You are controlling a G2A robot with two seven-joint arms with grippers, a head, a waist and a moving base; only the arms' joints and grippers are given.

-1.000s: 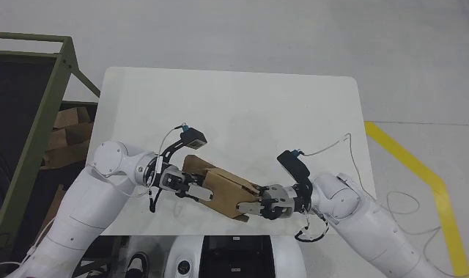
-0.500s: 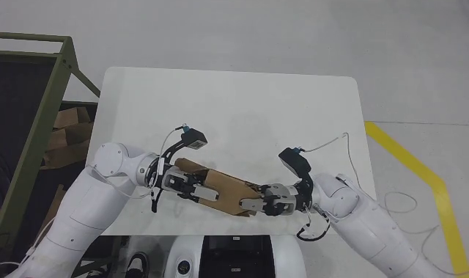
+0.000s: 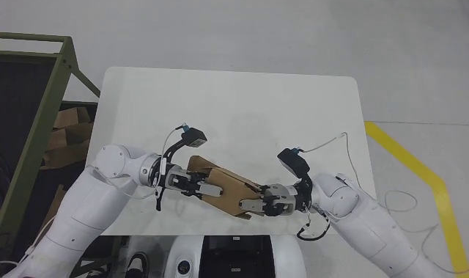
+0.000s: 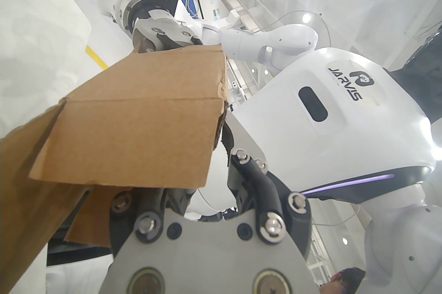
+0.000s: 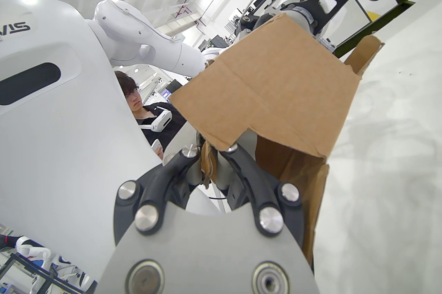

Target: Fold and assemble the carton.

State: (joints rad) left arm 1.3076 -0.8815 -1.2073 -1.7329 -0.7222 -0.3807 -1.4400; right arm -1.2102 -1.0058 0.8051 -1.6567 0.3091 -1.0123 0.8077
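Observation:
A brown cardboard carton (image 3: 223,190), partly folded, is held between both arms over the near edge of the white table (image 3: 234,109). My left gripper (image 3: 194,188) is closing on its left end; in the left wrist view the carton (image 4: 138,123) has its edge at my left gripper (image 4: 222,140). My right gripper (image 3: 253,203) is shut on the right end. In the right wrist view my right gripper (image 5: 210,164) clamps a flap of the carton (image 5: 276,85). Loose flaps hang open below both ends.
A green-framed cart (image 3: 62,65) with cardboard pieces (image 3: 66,135) stands left of the table. A yellow floor line (image 3: 410,161) runs at the right. A thin cable (image 3: 333,142) trails from the right wrist over the table.
The carton dipped and flattened half a second ago, then tilted back up. My left gripper has moved slightly right with its end; it is closing again, and my right gripper keeps its hold.

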